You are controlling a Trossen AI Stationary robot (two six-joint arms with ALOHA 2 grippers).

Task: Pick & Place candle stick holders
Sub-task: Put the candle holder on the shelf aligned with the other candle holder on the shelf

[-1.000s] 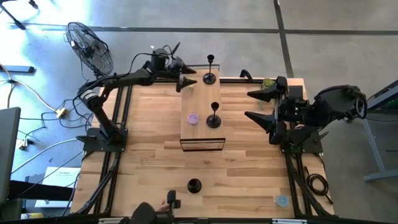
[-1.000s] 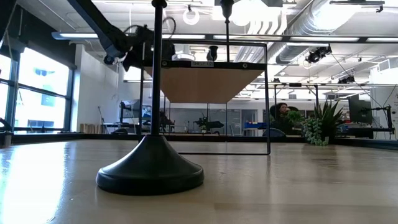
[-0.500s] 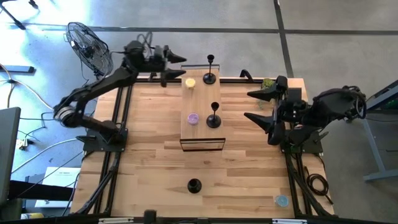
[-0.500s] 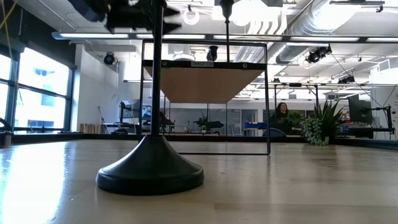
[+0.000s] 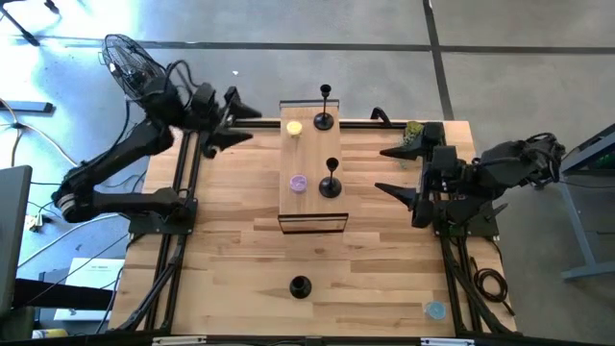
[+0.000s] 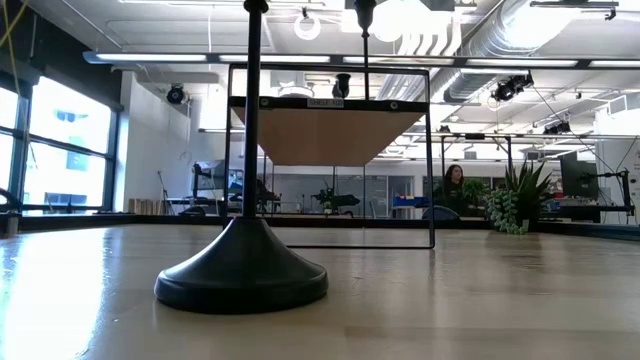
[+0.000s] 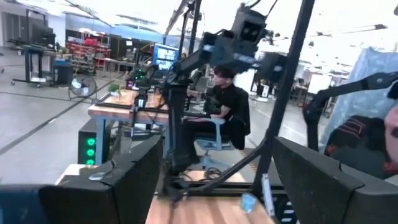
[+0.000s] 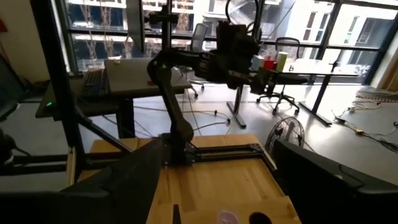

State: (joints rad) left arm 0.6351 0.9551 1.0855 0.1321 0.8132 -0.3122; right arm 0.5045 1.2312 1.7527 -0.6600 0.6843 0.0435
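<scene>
From above you see all three candle stick holders: one [image 5: 325, 117] at the far end of the raised wooden shelf [image 5: 312, 207], one [image 5: 331, 185] at its middle, and a third [image 5: 300, 286] alone on the table [image 5: 231, 279] near you. The low view gives you only that third holder's base [image 6: 241, 276] up close, with no arm in it. Your left gripper [image 5: 231, 121] hangs wide open and empty off the table's far left corner; your right gripper [image 5: 397, 171] waits at the right edge, fingers wide, holding nothing.
</scene>
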